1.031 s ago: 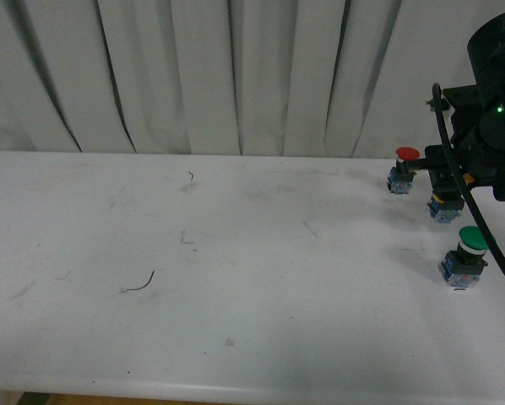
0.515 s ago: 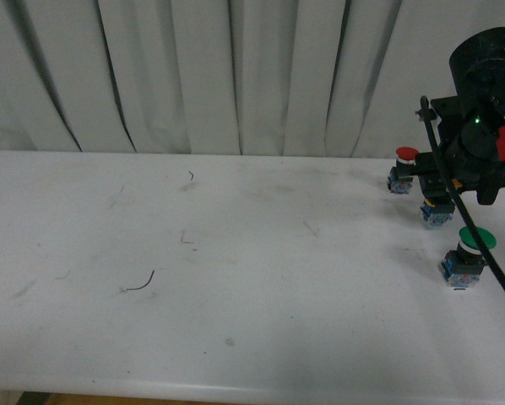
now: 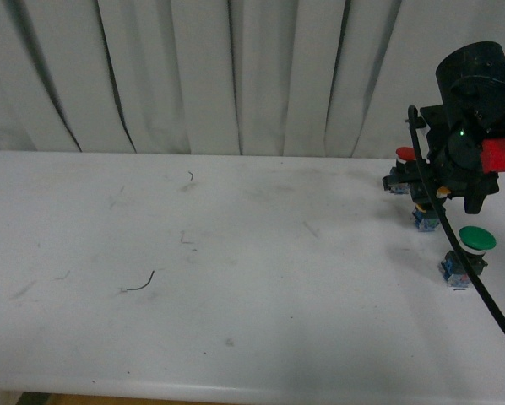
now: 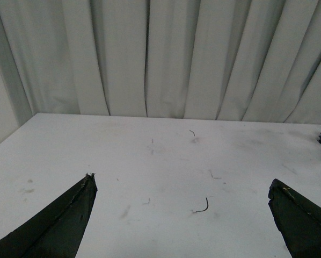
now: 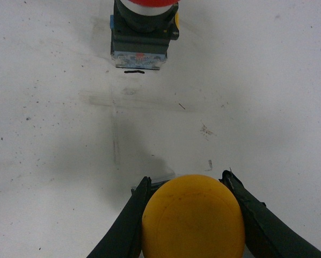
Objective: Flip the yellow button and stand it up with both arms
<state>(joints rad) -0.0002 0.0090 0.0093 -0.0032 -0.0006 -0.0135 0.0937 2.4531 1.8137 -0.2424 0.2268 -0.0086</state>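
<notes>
Firmly right fingers (image 5: 129, 226) around yellow button (image 5: 191, 217)

Three push buttons: one yellow button (image 5: 191, 217), one red button (image 3: 405, 154), one green button (image 3: 475, 240).

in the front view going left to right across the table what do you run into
Curled black wire scrap → small dark scrap → red-capped button → yellow button, largely hidden under the right gripper → green-capped button.
</notes>
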